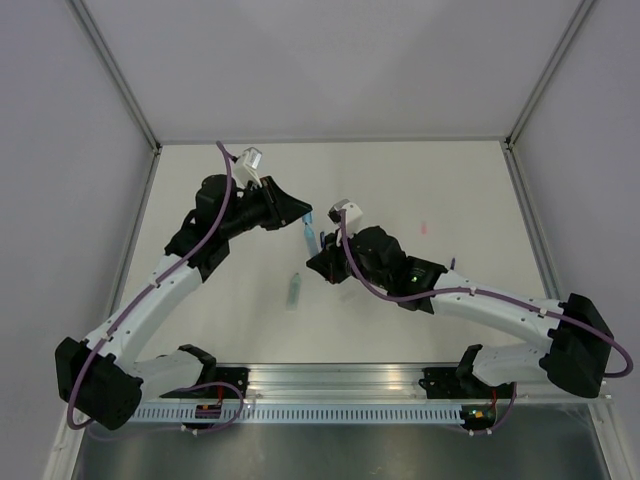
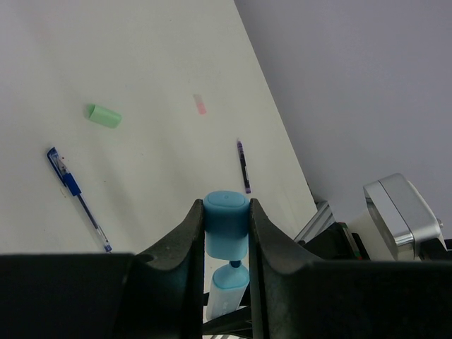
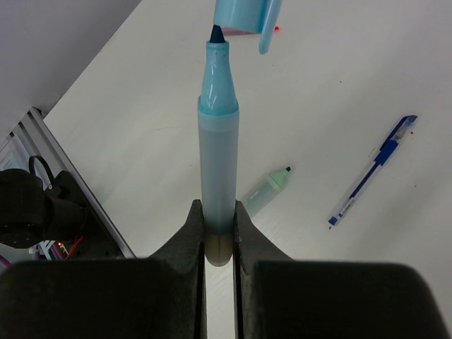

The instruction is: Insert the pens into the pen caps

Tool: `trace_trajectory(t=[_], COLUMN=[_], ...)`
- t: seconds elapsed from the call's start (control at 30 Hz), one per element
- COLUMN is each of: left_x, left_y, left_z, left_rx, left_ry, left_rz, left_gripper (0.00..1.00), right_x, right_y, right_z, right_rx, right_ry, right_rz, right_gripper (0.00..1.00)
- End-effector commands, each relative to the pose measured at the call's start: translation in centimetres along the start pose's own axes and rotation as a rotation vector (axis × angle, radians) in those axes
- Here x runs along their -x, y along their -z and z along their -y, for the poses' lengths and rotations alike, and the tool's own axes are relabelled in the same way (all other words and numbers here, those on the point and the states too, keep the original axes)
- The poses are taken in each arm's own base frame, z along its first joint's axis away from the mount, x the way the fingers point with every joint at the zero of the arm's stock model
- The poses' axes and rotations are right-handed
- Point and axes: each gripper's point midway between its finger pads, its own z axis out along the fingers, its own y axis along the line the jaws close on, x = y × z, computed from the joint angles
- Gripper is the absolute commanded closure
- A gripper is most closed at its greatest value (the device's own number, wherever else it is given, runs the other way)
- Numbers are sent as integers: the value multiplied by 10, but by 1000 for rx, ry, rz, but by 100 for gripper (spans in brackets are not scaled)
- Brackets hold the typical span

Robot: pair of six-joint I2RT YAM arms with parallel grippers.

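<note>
Right gripper (image 3: 218, 212) noted clenched on the lower barrel of the light blue pen (image 3: 217, 141), which is held up off the table (image 2: 141, 56) with its writing end pointing away from the jaws. Left gripper (image 2: 226, 212) noted clamped across the light blue cap (image 2: 226, 226), closed end toward its camera and mouth facing the pen.

Loose items logged on the table, well apart from both grippers:
- blue ballpoint (image 3: 374, 169)
- mint pen (image 3: 268, 189), uncapped
- dark purple pen (image 2: 243, 165)
- green cap (image 2: 103, 116)
- pink cap (image 2: 200, 104) (small and faint, colour barely made out)

Key relation: the cap's mouth is seen just beyond the dark tip (image 3: 217, 32), straight out along the pen's long axis. From the right wrist, the cap sits a little to the right of that axis. From the left wrist, the two look nearly in line. The tip is not yet judged to be inside. A small sideways correction is judged needed before the two are closed together along the axis; either arm is equally placed to make it.
</note>
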Motion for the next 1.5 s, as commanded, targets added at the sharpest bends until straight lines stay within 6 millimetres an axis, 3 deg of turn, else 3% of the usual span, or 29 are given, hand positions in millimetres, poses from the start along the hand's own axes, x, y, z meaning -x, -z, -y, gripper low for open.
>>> trace_trajectory(t=[0.0, 0.43, 0.77, 1.17, 1.3, 1.37, 1.4, 1.47], left_x=[-5, -11, -19, -38, -39, -39, -38, -35], left_y=[4, 14, 18, 15, 17, 19, 20, 27], left_z=[3, -10, -7, -28, -17, -5, 0, 15], left_rx=[-22, 32, 12, 96, 46, -17, -44, -108], left_ry=[-37, -75, -94, -58, -52, -58, -60, -72], left_rz=[-4, 12, -12, -79, -88, -89, -83, -70], left_gripper=[98, 98, 98, 96, 81, 71, 66, 52], right_x=[45, 66, 88, 89, 86, 68, 72, 57], right_y=[-4, -11, -11, -20, -20, -20, -16, -14], right_z=[-9, -2, -10, -4, -8, -9, -17, -28], right_rx=[-14, -90, -89, -139, -109, -70, -28, 57], right_ry=[-12, -27, -6, 31, 55, 59, 52, 56], right_rz=[117, 152, 176, 142, 126, 91, 116, 85], right_gripper=[100, 100, 100, 100, 100, 100, 100, 100])
